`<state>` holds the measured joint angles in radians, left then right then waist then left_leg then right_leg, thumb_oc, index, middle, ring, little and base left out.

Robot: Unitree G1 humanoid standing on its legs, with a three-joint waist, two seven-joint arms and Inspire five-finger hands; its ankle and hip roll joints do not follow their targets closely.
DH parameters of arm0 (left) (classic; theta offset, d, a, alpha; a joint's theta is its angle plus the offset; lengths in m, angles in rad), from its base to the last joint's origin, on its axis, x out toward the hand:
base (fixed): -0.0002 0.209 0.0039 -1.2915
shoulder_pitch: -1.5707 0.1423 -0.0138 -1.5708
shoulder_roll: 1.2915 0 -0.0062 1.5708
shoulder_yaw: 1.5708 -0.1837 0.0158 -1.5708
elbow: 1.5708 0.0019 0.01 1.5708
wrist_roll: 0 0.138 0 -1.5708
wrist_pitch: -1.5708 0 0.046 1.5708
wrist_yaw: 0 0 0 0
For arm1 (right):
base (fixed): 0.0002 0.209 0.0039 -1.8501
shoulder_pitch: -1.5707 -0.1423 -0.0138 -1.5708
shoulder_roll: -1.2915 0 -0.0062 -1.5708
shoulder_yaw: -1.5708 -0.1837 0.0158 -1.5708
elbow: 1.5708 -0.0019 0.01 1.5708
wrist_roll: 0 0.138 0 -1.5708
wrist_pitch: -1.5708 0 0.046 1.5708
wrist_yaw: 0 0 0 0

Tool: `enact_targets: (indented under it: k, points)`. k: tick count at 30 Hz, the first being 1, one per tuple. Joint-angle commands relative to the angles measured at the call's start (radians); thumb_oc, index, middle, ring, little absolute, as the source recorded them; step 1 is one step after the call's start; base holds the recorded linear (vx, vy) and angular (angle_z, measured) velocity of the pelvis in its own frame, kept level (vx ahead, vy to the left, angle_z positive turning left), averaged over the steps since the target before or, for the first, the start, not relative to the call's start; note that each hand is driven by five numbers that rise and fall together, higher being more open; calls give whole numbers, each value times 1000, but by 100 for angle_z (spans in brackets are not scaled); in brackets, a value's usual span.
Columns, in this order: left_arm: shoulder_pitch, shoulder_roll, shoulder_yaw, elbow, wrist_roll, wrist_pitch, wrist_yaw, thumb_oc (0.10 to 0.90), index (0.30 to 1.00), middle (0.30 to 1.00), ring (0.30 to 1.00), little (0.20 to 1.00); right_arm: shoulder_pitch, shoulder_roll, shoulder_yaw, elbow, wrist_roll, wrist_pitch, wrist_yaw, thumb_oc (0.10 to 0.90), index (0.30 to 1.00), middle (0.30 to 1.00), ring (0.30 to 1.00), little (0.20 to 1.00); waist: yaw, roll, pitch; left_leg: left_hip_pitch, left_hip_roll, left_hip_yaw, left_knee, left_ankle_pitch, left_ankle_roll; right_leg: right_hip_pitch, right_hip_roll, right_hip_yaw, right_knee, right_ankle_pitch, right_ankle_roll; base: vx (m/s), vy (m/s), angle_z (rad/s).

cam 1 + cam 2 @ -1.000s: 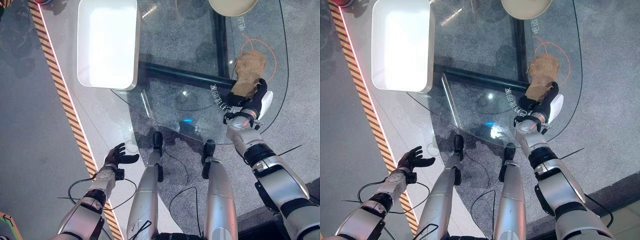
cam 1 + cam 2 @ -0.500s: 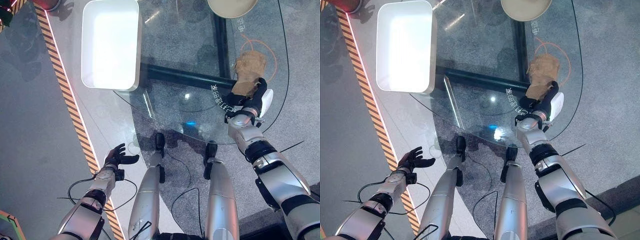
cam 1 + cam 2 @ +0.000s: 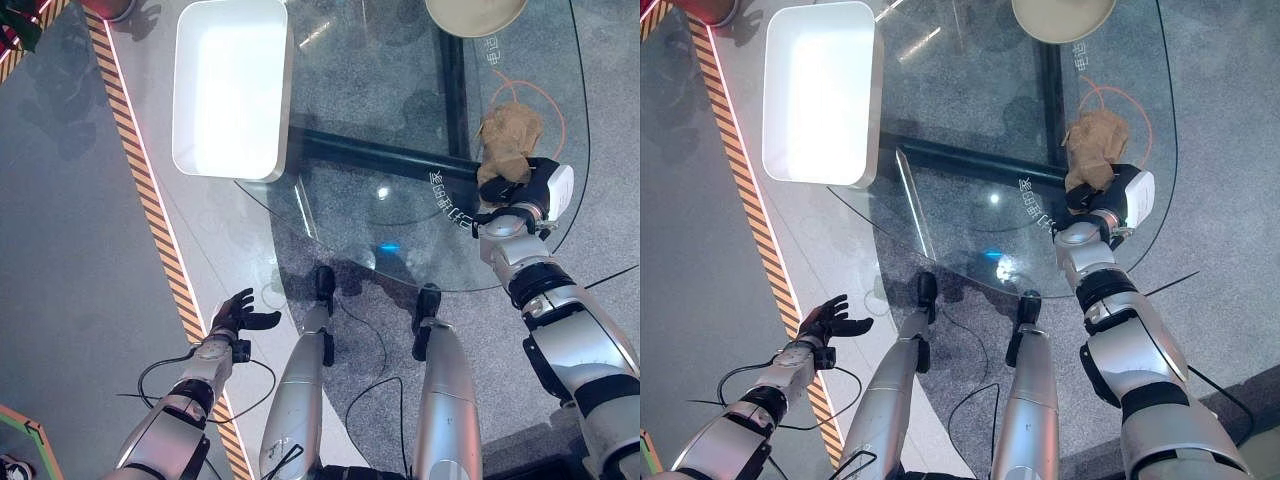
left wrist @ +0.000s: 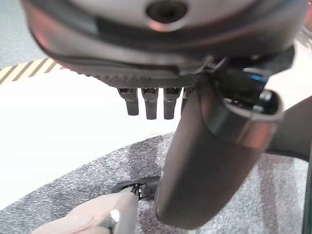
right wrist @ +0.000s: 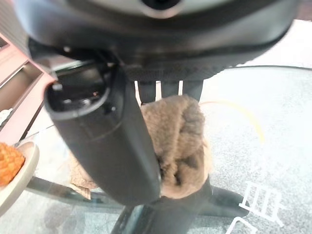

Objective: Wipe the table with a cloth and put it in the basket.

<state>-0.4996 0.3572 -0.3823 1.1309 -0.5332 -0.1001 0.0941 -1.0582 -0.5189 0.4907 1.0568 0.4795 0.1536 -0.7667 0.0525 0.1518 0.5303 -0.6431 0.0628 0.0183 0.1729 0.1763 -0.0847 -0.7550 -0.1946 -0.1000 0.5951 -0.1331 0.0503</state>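
The brown cloth (image 3: pixel 508 140) is bunched on the glass table (image 3: pixel 400 130), lying over an orange ring (image 3: pixel 545 95) marked on the glass. The right hand (image 3: pixel 520 190) is set at the cloth's near end, on the side of the cloth away from the white basket (image 3: pixel 232 85). In the right wrist view the cloth (image 5: pixel 183 141) is seen gripped between the thumb (image 5: pixel 105 146) and the curled fingers (image 5: pixel 170 90), so the hand is closed round the fabric while the cloth rests on the glass. The basket is placed well apart from the cloth, at the table's opposite edge, partly over the glass. A beige round dish (image 3: pixel 475 14) is seen on the far side of the cloth from the hand, near but not touching the cloth; in the right wrist view an orange item (image 5: pixel 9 163) is seen on such a dish beside the cloth. A black bar (image 3: pixel 380 157) under the glass is seen running from below the basket toward the cloth. The left hand (image 3: pixel 237 315) is held off the table, far from the cloth and below the basket's near end, just to the right of a yellow-and-black striped line (image 3: pixel 140 170) on the floor; its fingers are loosely spread and nothing is held in it.
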Motion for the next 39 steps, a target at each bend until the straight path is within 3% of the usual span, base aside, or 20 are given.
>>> enact_targets:
  k: [1,9,15,29,39]
  points:
    - [14,16,-19,42,-6,-17,12,800,900,900,900,900,-70,49,60,27,-21,-22,82,100,300,300,300,200,34,27,-10,-40,-56,18,140,-134,35,46,-4,-38,-192,89,-2,0,0,0]
    - [13,17,-25,32,-11,-12,13,800,900,900,900,900,-79,36,53,36,-11,-43,60,100,300,300,300,200,35,26,-10,-48,-55,16,140,-133,36,39,-3,-41,-193,94,1,0,0,0]
    - [23,25,-24,8,-4,-1,26,800,900,900,900,900,-98,34,69,-23,-79,-92,83,100,300,300,300,200,40,20,-10,-56,-54,9,139,-132,36,33,1,-42,-193,98,7,0,0,0]
    - [35,20,-2,-31,9,7,26,800,900,900,900,900,-106,74,213,-365,-284,-26,195,100,300,300,300,200,42,10,-10,-42,-59,7,107,-114,29,47,4,-46,-221,104,5,-2,19,-1]
    - [45,1,5,-28,23,1,23,800,900,900,900,900,-74,114,300,-441,-445,2,309,100,300,300,300,200,49,19,-10,-18,-67,4,89,-106,28,70,-5,-50,-232,102,4,6,16,10]
